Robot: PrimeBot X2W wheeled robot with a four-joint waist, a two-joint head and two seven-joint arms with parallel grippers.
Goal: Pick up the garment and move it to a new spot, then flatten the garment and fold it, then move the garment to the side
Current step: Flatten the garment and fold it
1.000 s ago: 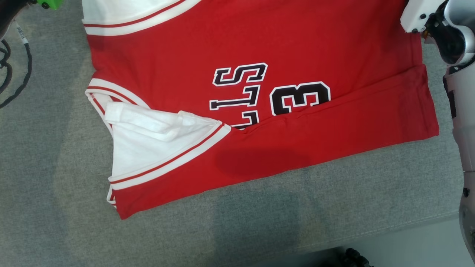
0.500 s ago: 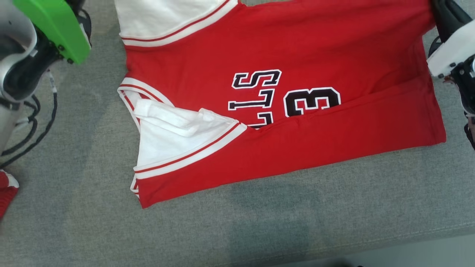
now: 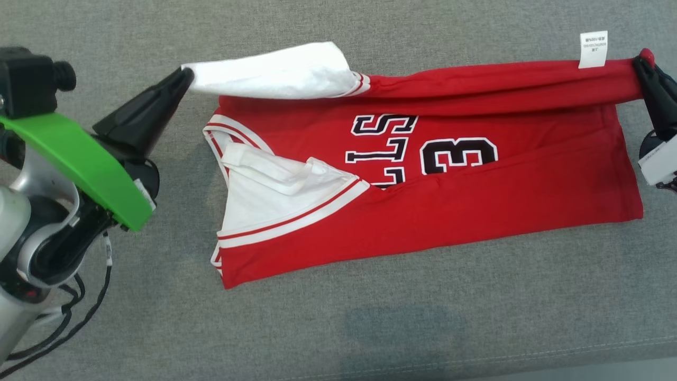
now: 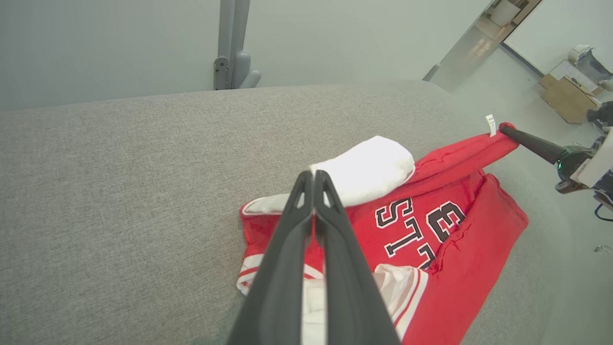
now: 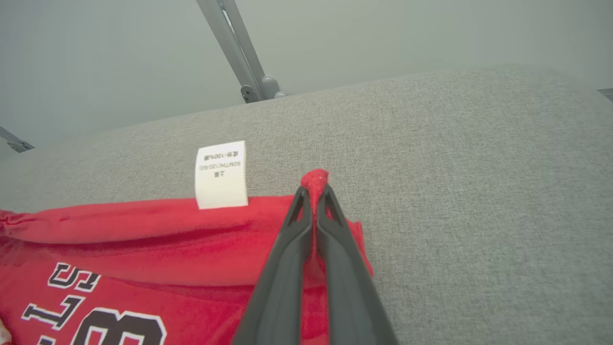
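The garment (image 3: 476, 180) is a red jersey with white sleeves and black lettering, lying on the grey cushion (image 3: 370, 328). Its near long side is folded over the middle. The far long edge is lifted off the cushion and stretched between both grippers. My left gripper (image 3: 185, 76) is shut on the tip of the white sleeve (image 4: 368, 167), with the fingers pressed together at the tips (image 4: 313, 175). My right gripper (image 3: 642, 61) is shut on the red hem corner (image 5: 316, 179), beside a white care label (image 5: 221, 175).
Grey cushion stretches all round the jersey; its front seam (image 3: 582, 346) runs along the bottom right. Black cables (image 3: 79, 312) hang at the lower left by my left arm. A metal post (image 4: 230, 43) stands behind the cushion. Cardboard boxes (image 4: 570, 98) sit on the floor far right.
The head camera has tilted, so the picture has shifted and the far edge now shows. Both grippers have come into view holding that far edge raised.
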